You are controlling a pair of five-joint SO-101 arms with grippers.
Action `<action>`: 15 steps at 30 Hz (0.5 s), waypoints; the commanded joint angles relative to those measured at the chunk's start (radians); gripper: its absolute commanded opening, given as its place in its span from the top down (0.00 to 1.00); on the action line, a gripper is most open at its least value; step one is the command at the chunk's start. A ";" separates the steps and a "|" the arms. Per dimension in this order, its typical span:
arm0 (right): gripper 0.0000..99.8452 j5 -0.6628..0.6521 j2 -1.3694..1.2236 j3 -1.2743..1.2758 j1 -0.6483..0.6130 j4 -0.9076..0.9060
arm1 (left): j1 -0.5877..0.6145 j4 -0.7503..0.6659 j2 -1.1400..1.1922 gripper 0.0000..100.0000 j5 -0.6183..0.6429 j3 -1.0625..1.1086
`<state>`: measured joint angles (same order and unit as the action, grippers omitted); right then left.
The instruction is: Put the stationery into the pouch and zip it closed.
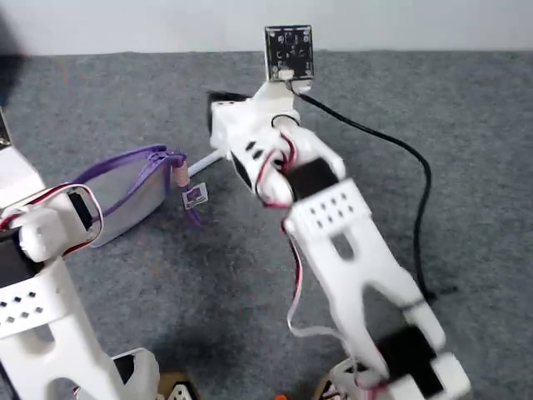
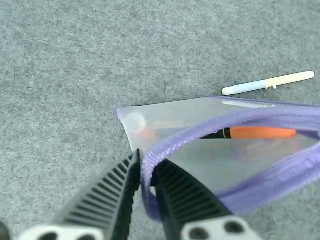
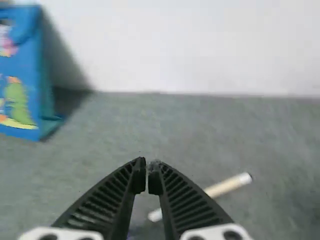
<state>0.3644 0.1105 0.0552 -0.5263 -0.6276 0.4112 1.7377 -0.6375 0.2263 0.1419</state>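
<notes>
The grey desk [image 1: 466, 108] carries the clear pouch [image 2: 200, 112], its purple zip edge pinched in the left tool [image 2: 145, 172]. Closed on nothing, the right tool [image 3: 147, 175] hangs near a pale pen [image 3: 222, 189] beside the pouch. The left wrist view reveals what seems an orange pen [image 2: 255, 132] inside.

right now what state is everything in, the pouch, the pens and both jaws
pouch: unzipped, mouth open, zip edge pinched
orange pen: inside the pouch
blue and cream pen: outside the pouch, lying flat on the carpet
left jaws: shut on the pouch's purple zip edge
right jaws: shut, nothing between them
blue box: standing upright by the wall
</notes>
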 commanded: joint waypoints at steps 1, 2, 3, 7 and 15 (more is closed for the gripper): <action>0.99 0.023 -0.163 -0.121 0.036 0.007 | -0.012 0.006 -0.011 0.99 0.011 -0.002; 0.99 0.023 -0.220 -0.153 0.042 0.007 | -0.012 0.006 -0.011 0.99 0.011 -0.002; 0.99 0.023 -0.280 -0.190 0.047 0.007 | -0.012 0.006 -0.011 0.99 0.011 -0.002; 0.99 0.015 -0.538 -0.377 0.051 0.062 | -0.012 0.006 -0.011 0.99 0.011 -0.002; 0.99 -0.149 -1.015 -0.852 0.025 0.110 | -0.012 0.014 -0.011 0.99 0.012 -0.007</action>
<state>0.2677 -0.7963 -0.5831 -0.4895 -0.5370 0.4112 1.7377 -0.6375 0.2263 0.1419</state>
